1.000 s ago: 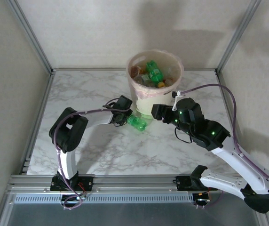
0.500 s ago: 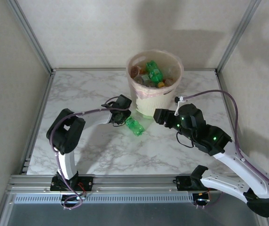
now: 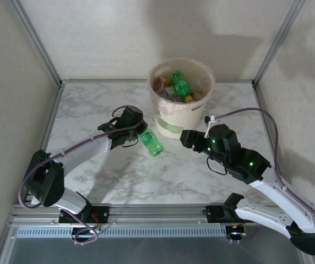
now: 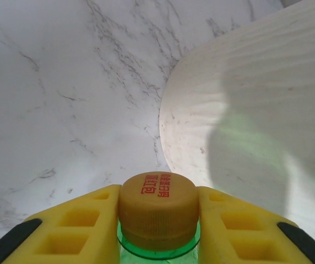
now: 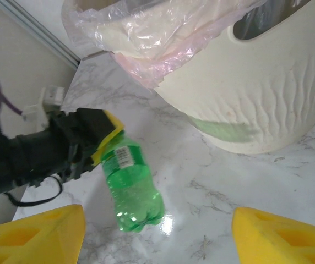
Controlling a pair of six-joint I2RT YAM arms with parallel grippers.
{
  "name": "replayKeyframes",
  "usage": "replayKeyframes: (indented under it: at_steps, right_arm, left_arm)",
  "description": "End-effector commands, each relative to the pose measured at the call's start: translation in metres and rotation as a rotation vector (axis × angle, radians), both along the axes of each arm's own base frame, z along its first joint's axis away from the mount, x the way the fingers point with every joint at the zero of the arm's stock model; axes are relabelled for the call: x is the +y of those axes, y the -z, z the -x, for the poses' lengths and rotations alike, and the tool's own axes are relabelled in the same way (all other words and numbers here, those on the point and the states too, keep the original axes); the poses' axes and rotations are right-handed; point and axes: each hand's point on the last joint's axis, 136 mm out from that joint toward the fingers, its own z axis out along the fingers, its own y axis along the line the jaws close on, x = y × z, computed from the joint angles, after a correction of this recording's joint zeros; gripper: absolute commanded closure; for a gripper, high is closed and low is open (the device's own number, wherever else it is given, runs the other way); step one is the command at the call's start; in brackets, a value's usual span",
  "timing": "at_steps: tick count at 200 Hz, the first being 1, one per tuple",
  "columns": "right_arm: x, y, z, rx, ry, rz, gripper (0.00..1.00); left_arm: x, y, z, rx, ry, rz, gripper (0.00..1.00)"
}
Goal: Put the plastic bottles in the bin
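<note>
Counter [image 3: 91,110] of white marble, seen from above: left fingers [image 3: 140,137] shut on the neck of a green bottle [image 3: 153,144] at centre frame, just below and left of the bin [image 3: 171,125]. Tilts there, cap end toward upper left, base toward lower right.

From the left wrist, yellow pads pressed to both sides of the neck, right under an orange-yellow cap [image 4: 158,204] with red print on top. Beyond it, ribbed pale wall of the bin at right of frame with a green tint thrown across it, and veined white counter at left.

Right fingers [image 3: 184,137] at centre right of the overhead view, pointing left toward the foot of the bin, spread wide with nothing between them. From the right wrist, yellow tips at the two lower corners of the frame, bare counter between.

Same view: green bottle at lower centre left, white barcode label near its shoulder, lobed base close to the counter beside a bright glare. Cannot tell whether touching. Near the bin wall but apart from it.

Bin at upper centre of the overhead frame. Stands upright toward the back edge of the counter, pale and tapered, with a pinkish liner [image 3: 164,105] folded over the rim and sagging down the side. Inside, a heap of plastic bottles [image 3: 178,82]: green on top, orange and clear among them.
</note>
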Motion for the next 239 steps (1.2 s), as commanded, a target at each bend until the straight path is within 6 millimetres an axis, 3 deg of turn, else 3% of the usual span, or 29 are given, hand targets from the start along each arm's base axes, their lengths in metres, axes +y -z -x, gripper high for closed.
replayKeyframes:
  at_steps: [1, 35, 61, 94, 138, 159, 185, 212, 239]
  right_arm:
    - [-0.012, -0.026, 0.002, -0.05, 0.048, -0.035, 0.29]
    - [-0.049, -0.033, -0.004, -0.074, 0.211, 0.037, 0.23]
    - [-0.064, -0.017, -0.011, -0.027, 0.318, 0.13, 0.24]
    - [-0.072, 0.002, -0.011, 0.009, 0.376, 0.128, 0.25]
    - [-0.082, 0.025, -0.002, 0.053, 0.412, 0.094, 0.25]
    - [-0.082, 0.035, 0.002, 0.08, 0.407, 0.083, 0.26]
    - [-0.08, 0.041, 0.005, 0.099, 0.396, 0.063, 0.26]
    - [-0.077, 0.043, 0.007, 0.11, 0.384, 0.033, 0.27]
    - [-0.078, 0.047, 0.011, 0.122, 0.379, 0.028, 0.27]
  left_arm:
    - [0.017, -0.025, 0.016, -0.048, 0.036, -0.087, 0.79]
    - [0.027, -0.085, 0.024, -0.159, 0.057, -0.078, 0.8]
    - [0.022, -0.126, 0.021, -0.238, 0.068, -0.024, 0.8]
    - [0.013, -0.174, 0.011, -0.326, 0.083, 0.017, 0.81]
    - [-0.008, -0.255, -0.018, -0.486, 0.093, 0.078, 0.81]
    - [-0.021, -0.28, -0.042, -0.541, 0.079, 0.083, 0.82]
    - [-0.044, -0.298, -0.077, -0.576, 0.09, 0.108, 0.82]
    - [-0.068, -0.287, -0.113, -0.549, 0.104, 0.138, 0.82]
    - [-0.077, -0.269, -0.136, -0.513, 0.089, 0.15, 0.82]
